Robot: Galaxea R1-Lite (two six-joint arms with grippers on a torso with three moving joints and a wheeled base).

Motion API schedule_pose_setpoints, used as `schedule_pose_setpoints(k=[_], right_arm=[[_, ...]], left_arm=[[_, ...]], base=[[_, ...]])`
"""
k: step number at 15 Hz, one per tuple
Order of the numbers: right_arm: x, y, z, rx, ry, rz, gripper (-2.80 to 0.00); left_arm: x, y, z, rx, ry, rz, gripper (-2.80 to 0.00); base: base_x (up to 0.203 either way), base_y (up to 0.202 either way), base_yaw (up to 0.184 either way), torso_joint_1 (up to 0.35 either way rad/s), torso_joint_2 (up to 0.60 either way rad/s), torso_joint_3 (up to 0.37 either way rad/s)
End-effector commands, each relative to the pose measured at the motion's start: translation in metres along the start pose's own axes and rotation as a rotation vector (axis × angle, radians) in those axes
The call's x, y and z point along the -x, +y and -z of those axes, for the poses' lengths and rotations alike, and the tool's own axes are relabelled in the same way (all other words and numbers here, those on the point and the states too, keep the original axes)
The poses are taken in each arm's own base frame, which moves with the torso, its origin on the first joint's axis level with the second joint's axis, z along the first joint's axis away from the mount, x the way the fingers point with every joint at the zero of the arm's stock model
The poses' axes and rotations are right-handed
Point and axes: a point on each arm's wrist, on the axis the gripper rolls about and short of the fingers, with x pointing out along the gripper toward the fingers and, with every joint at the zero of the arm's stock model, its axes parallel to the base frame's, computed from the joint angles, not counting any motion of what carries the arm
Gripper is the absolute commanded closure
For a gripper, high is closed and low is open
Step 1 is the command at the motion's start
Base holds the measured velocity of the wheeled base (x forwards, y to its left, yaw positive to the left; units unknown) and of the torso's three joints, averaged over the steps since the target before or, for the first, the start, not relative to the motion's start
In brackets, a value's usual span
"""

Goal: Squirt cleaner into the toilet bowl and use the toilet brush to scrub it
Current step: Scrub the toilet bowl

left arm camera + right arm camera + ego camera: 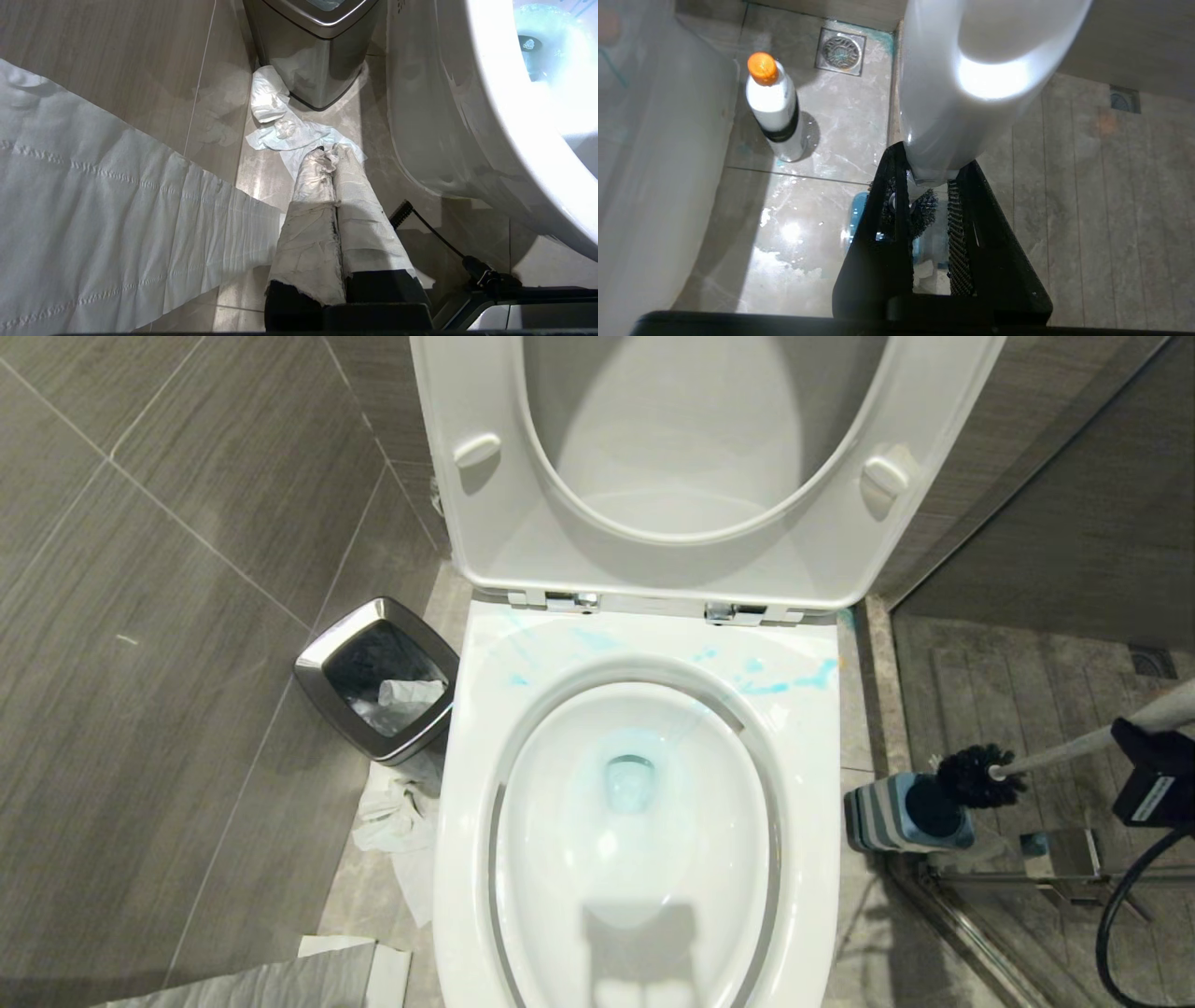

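The toilet bowl (644, 859) stands open with its seat and lid (691, 476) up. Its water is tinted blue and blue splashes mark the back rim. At the right edge my right gripper (1141, 747) (931, 161) is shut on the toilet brush's white handle (1064, 751) (971, 70). The dark brush head (976, 775) (920, 210) hangs just above the mouth of the striped blue holder (892, 817) on the floor. The cleaner (775, 107), white with an orange cap, stands upright on the floor beside the bowl's outer wall. My left gripper (329, 151), wrapped in white paper, is shut and holds nothing, low beside the bowl (467, 116).
A steel-rimmed waste bin (378, 677) (317, 42) stands left of the toilet with crumpled paper (401, 812) on the floor by it. A long paper strip (93, 210) trails nearby. A floor drain (840, 51) lies behind the cleaner. A metal door rail (1027, 873) runs along the floor at right.
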Motion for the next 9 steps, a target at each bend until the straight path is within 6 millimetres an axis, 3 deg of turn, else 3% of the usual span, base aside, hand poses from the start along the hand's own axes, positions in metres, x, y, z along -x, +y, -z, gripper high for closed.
schedule_pose_setpoints(k=[1,5,9], right_arm=[[0.001,-0.003,-0.028,-0.008,0.029,-0.013,0.0],[0.003,-0.005,-0.066,-0.028,0.067,-0.062,0.0],[0.011,-0.005,-0.07,-0.031,0.099,-0.112,0.0]], left_arm=[[0.0,0.0,0.0,0.0,0.001,0.0,0.0],[0.0,0.0,0.0,0.0,0.001,0.0,0.0],[0.0,0.0,0.0,0.0,0.001,0.0,0.0]], base=[[0.0,0.0,0.0,0.0,0.0,0.0],[0.0,0.0,0.0,0.0,0.0,0.0],[0.0,0.0,0.0,0.0,0.0,0.0]])
